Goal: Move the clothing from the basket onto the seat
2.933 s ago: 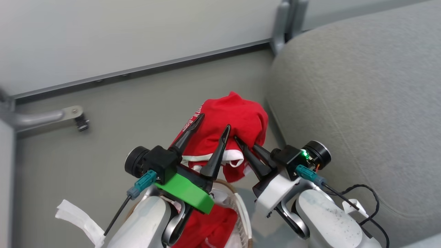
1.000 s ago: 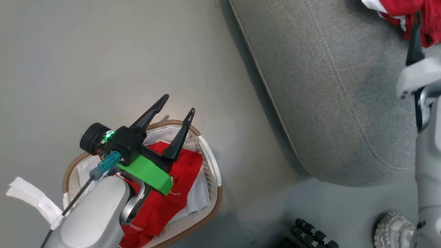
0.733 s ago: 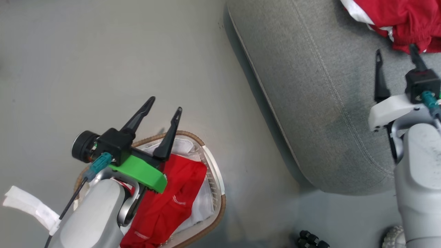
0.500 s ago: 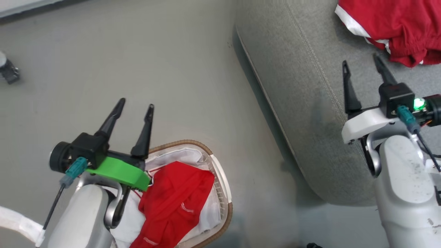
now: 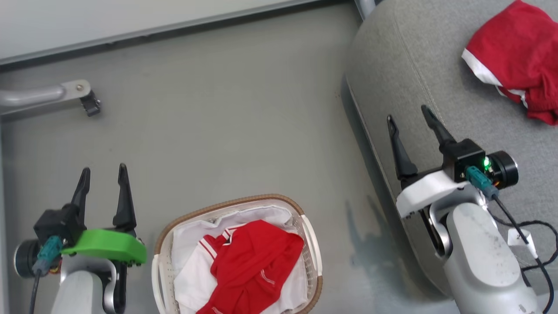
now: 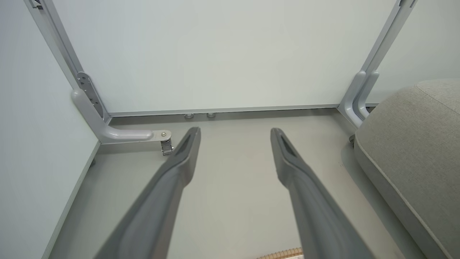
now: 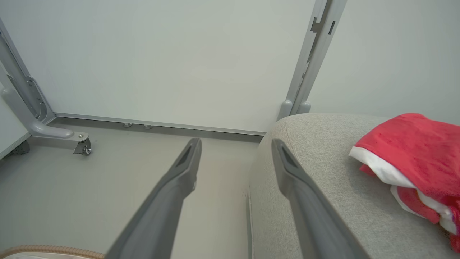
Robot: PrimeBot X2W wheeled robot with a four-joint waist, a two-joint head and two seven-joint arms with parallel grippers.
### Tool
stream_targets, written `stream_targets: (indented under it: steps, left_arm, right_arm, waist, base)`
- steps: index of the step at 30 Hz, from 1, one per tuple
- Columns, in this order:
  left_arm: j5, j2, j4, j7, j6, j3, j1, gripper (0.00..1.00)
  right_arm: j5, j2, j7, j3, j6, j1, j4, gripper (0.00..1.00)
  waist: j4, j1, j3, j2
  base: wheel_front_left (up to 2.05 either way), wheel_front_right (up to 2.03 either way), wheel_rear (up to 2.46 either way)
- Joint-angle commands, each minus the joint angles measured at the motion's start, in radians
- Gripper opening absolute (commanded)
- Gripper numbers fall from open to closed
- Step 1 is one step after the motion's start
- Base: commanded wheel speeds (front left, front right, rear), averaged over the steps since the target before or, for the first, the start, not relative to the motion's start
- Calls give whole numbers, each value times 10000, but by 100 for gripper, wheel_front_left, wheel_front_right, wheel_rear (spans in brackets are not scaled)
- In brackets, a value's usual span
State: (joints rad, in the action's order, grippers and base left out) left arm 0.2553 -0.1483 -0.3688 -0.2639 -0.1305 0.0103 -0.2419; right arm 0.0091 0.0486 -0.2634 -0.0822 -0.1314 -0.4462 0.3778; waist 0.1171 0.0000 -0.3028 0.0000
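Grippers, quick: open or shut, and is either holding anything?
Left gripper: open, holding nothing.
Right gripper: open, holding nothing.

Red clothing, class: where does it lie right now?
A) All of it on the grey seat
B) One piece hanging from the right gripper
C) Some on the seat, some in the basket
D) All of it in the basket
C: a red garment with white trim lies on the seat, a second red piece sits in the basket, and the right gripper is open and empty.
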Motion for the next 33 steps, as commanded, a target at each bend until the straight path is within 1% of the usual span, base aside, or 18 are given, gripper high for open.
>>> stream_targets:
  steps: [1,5,8,14,18,21,25,29,33]
  left_arm:
    - [-70,123,-56,-6,-4,152,306,100]
    - [-258,359,-54,-8,-4,549,772,100]
    - [-399,491,34,-8,-2,772,1180,100]
    - [-542,715,185,-8,-4,877,1946,100]
    - [-536,830,146,-8,-2,744,2195,100]
    - [-540,851,131,-8,-4,489,2200,100]
    - [-453,766,-110,-8,-4,-107,1807,100]
    - [-238,680,-572,-8,-4,-889,1231,100]
    - [27,418,-1044,-8,-2,-1857,499,100]
  right_arm:
    - [71,45,-21,-19,14,310,13,100]
    - [230,43,-21,-36,14,779,21,100]
    - [147,38,-20,-97,14,1121,-27,100]
    - [286,34,-21,8,14,1790,-10,100]
    - [365,39,-21,-88,14,2048,36,100]
    - [391,39,-21,-129,14,2073,20,100]
    - [337,37,-21,-222,14,1716,-115,100]
    - [392,39,-21,-371,14,1241,-350,100]
    - [400,39,-19,-542,14,623,-746,100]
  waist:
    - [-561,0,628,0]
    - [-715,0,992,0]
    - [-765,0,1214,0]
    - [-774,0,1674,0]
    - [-763,0,1850,0]
    - [-744,0,1816,0]
    - [-674,0,1441,0]
    - [-462,0,735,0]
    - [-139,0,-231,0]
  base:
    - [0,0,0]
    - [0,0,0]
    - [0,0,0]
    - [0,0,0]
    - [0,0,0]
    - [0,0,0]
    - [0,0,0]
    - [0,0,0]
    - [0,0,0]
